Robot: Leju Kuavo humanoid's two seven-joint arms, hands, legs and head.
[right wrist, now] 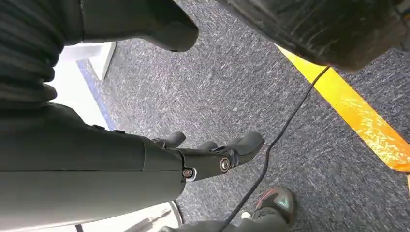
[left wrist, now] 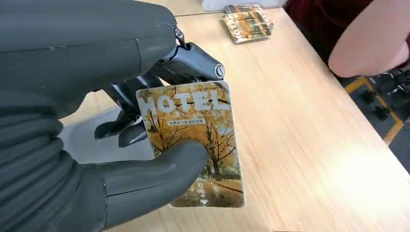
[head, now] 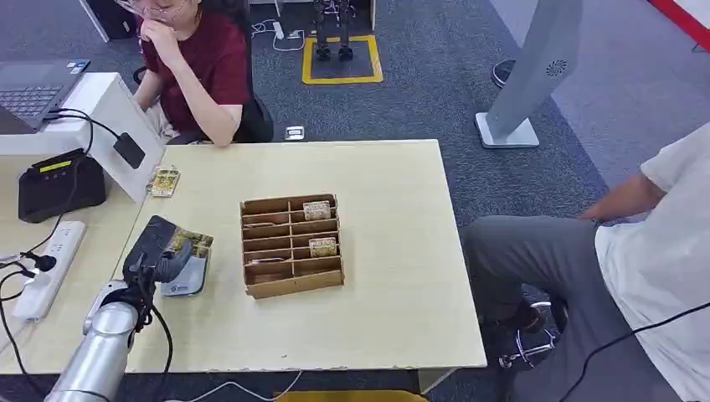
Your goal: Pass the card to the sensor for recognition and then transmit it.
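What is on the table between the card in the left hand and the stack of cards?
Nothing: in the left wrist view, only bare table lies between the card and the stack.

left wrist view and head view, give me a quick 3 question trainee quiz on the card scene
1. True or false: the left hand holds a card printed with the word HOTEL.
2. Multiple choice: in the head view, where does the spare stack of cards lie? A) inside the cardboard organizer B) on the table near the seated person in red C) on the carpet
3. Fill in: the right hand hangs over the carpet and holds ____.

Key: 1 true; 2 B; 3 nothing. The fingers of the right hand are apart, and the cardboard organizer stands mid table.
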